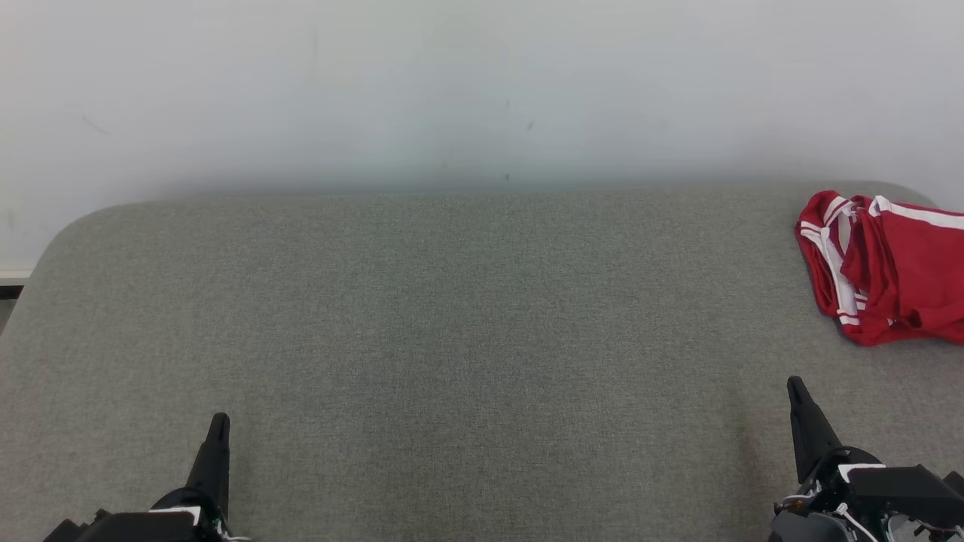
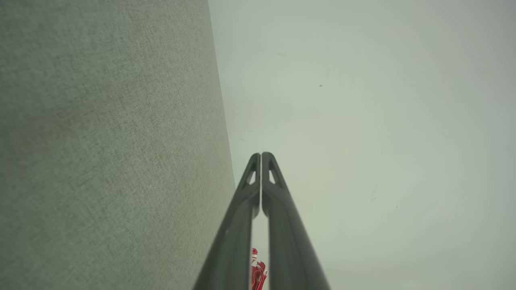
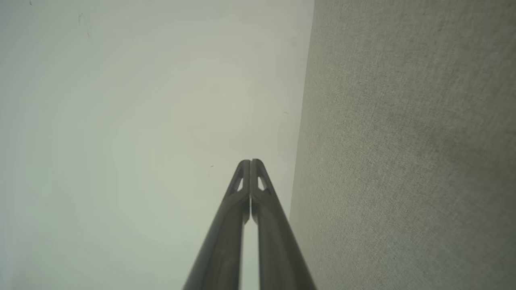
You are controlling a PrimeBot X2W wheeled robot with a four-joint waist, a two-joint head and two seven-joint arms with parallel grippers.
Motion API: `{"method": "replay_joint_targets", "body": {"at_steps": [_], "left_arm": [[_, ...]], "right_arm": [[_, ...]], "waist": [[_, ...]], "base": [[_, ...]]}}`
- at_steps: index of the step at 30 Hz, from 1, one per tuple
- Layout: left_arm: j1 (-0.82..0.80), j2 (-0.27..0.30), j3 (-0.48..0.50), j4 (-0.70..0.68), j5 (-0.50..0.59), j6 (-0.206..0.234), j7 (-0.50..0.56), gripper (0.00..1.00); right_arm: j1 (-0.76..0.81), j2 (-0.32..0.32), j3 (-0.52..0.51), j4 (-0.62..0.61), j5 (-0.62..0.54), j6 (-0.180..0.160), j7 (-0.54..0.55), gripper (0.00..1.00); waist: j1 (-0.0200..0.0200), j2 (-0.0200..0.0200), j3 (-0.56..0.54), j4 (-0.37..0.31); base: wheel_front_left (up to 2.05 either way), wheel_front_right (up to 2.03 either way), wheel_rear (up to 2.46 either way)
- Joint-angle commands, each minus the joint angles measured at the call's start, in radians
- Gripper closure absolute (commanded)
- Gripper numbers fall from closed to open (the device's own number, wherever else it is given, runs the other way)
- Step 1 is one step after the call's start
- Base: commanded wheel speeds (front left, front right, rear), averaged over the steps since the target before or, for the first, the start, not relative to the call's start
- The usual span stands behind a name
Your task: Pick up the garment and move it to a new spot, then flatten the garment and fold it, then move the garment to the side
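A red garment [image 1: 892, 267] with white stripes lies folded at the far right of the grey fabric surface [image 1: 452, 324], partly cut off by the head view's right edge. A sliver of the garment [image 2: 257, 274] shows red between the left fingers near the bottom of the left wrist view. My left gripper [image 1: 218, 421] rests at the lower left, shut and empty, far from the garment. At the lower right, my right gripper [image 1: 794, 385] is shut and empty, a short way in front of the garment. The tips meet in both wrist views: left gripper [image 2: 261, 155], right gripper [image 3: 250, 162].
A pale wall [image 1: 482, 90] rises behind the grey surface, whose far corners are rounded. The surface's left edge [image 1: 22, 286] falls away near a strip of floor.
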Motion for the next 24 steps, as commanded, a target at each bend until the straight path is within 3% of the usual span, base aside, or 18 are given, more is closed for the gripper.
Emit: {"method": "replay_joint_targets", "body": {"at_steps": [1, 24], "left_arm": [[-0.006, -0.002, 0.002, -0.003, -0.005, -0.003, 0.000, 1.00], [-0.006, -0.002, 0.002, -0.003, -0.005, -0.003, 0.000, 1.00]], "right_arm": [[-0.004, 0.001, -0.001, 0.000, 0.002, -0.002, 0.002, 1.00], [-0.004, 0.001, -0.001, 0.000, 0.002, -0.002, 0.002, 1.00]], "waist": [[0.0000, -0.0001, 0.000, 0.000], [0.0000, -0.0001, 0.000, 0.000]], "base": [[0.00, 0.00, 0.00], [0.00, 0.00, 0.00]]}}
